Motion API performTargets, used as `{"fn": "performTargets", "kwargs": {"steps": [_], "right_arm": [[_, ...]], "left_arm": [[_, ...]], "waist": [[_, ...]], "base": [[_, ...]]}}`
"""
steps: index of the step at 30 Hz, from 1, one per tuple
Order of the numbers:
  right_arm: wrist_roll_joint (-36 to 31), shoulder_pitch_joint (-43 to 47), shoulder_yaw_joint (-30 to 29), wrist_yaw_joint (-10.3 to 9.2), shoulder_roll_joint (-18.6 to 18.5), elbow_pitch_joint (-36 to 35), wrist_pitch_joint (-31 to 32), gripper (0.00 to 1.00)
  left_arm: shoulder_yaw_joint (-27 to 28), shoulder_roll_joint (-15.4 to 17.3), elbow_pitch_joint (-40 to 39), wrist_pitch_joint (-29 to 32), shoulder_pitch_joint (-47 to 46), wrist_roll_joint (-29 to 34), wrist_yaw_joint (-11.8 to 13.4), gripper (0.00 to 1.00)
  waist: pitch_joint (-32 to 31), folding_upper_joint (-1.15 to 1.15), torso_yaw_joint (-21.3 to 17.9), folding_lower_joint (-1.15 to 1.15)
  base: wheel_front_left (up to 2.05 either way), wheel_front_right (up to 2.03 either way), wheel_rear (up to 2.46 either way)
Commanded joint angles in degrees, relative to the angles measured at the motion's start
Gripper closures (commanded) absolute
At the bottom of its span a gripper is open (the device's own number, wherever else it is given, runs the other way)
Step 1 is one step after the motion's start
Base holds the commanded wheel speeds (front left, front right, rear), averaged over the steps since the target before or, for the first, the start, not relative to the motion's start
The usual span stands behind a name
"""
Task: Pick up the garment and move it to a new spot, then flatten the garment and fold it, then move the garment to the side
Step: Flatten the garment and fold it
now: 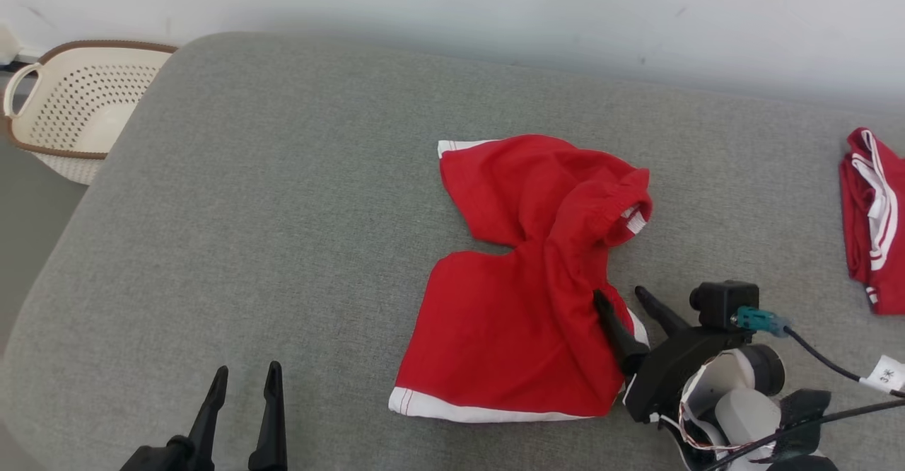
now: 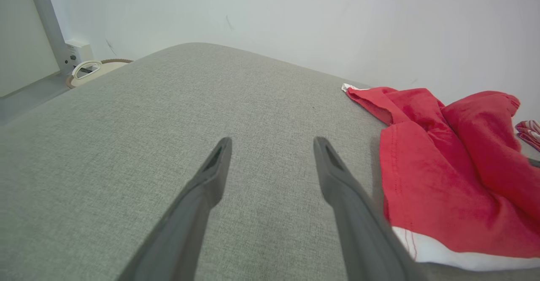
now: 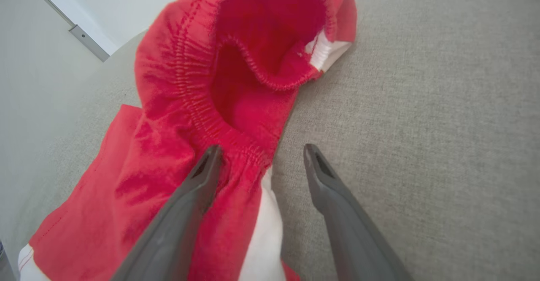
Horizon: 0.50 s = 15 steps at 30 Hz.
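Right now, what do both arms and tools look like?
The left tool and right tool each have two long dark tapered fingers. The right wrist is pale, carrying a black camera with a teal connector, black cable and white tag.

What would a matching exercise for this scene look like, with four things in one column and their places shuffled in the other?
1 red shorts
2 cream perforated basket
3 striped red garment
4 right gripper

A beyond the left edge of the grey cushion
B open, straddling the shorts' right edge
C middle of the cushion
D cushion's far right

Pairs: 1-C, 2-A, 3-D, 4-B.
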Motion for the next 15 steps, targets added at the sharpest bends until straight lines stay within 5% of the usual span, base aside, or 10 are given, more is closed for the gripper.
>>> {"fn": "performTargets", "kwargs": {"steps": [1,5,6,7,15], "right_arm": [[0.8,-0.6,0.8,-0.04,0.1,0.8,-0.3,0.0],[2.9,-2.2,3.8,-0.04,0.5,3.6,-2.1,0.0],[3.7,-2.8,4.9,-0.04,0.5,4.8,-3.3,0.65],[3.7,-3.1,5.3,-0.04,0.3,5.0,-3.7,0.95],[2.2,-4.0,4.9,-0.04,-0.8,6.3,-10.5,1.0]], "left_arm": [[0.2,0.0,0.2,-0.3,0.0,-0.3,-0.1,0.0],[0.2,0.0,0.2,-0.3,0.2,-0.4,-0.1,0.0],[0.1,0.0,0.1,-0.3,0.3,-0.5,0.0,0.0],[0.0,0.0,0.1,-0.3,0.3,-0.6,0.1,0.0],[0.3,0.0,0.2,-0.3,0.4,-0.8,0.4,0.0]], "waist": [[0.1,0.0,0.5,0.0],[-0.1,0.0,1.0,0.0],[0.0,0.0,1.1,0.0],[0.0,0.0,1.1,0.0],[-0.2,0.0,0.9,0.0]], "base": [[0.0,0.0,0.0],[0.0,0.0,0.0],[0.0,0.0,0.0],[0.0,0.0,0.0],[0.0,0.0,0.0]]}}
